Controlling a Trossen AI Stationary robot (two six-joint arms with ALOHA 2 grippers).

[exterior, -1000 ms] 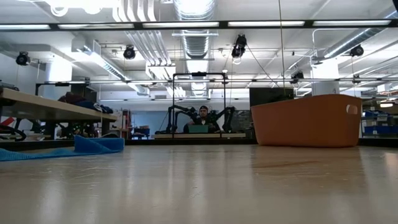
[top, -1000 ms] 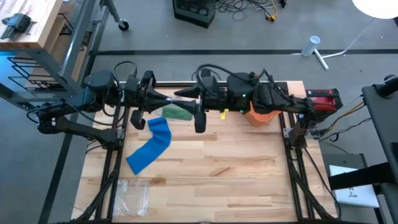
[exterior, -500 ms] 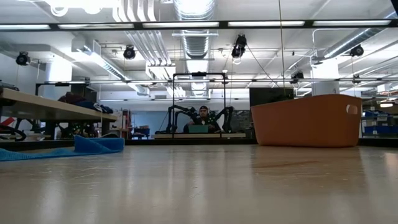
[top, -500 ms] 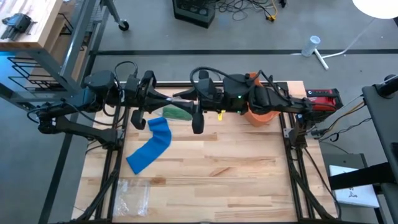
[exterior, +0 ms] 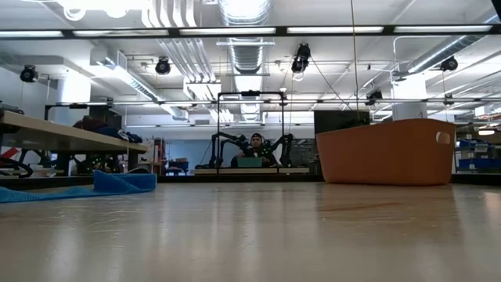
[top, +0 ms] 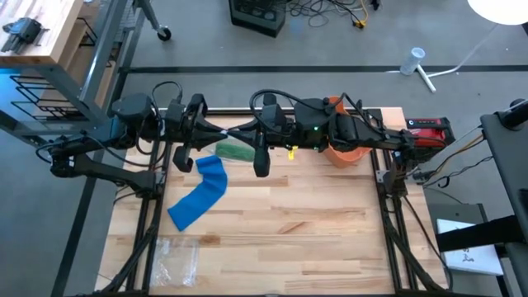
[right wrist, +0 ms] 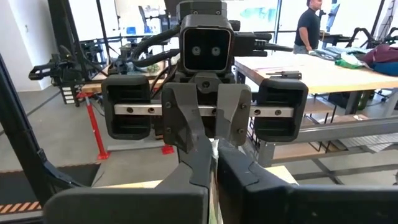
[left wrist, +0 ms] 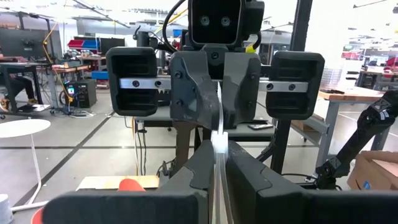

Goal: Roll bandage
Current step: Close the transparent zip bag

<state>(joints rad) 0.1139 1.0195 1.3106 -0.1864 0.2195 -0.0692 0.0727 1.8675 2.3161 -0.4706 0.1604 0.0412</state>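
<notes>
A blue bandage lies spread flat on the table's left half; it also shows in the low view. My two grippers meet tip to tip above the table's far edge, clear of the bandage. My left gripper and my right gripper are both shut on a thin white strip, which stands on edge between them. Neither gripper shows in the low view. My left gripper pinches the white strip's near part between its two fingers, level, coming from the table's left. The strip is held clear of the table. My right gripper pinches the same strip's other part between its two fingers, level, coming from the table's right, facing the left gripper.
A green roll in a clear plastic wrapper hangs from the grippers, above the table. An orange bin stands at the far right under the right arm; it also shows in the low view. A clear plastic bag lies at the near left corner.
My right arm has moved a little toward the table's left, closer to my left gripper. The blue bandage has stayed where it was.
</notes>
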